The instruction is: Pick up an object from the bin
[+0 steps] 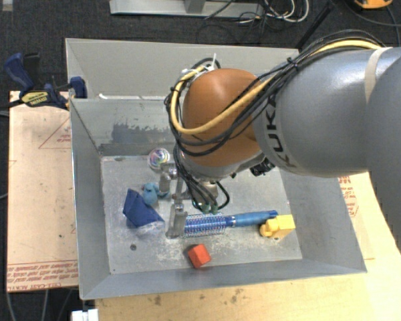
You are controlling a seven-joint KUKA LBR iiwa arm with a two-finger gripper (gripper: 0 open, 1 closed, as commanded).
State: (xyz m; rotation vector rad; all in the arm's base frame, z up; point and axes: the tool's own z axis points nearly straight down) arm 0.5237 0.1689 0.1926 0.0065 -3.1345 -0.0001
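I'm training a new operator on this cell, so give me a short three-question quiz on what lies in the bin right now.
1. True or false: the blue brush lies with its handle end toward the yellow toy.
2. Multiple choice: the small block by the wall of the bin that is lowest in the view is A) red, B) green, C) white.
3. Fill in: the gripper is down in the bin at the brush's ____ end.

Key: 1 true; 2 A; 3 bristle.
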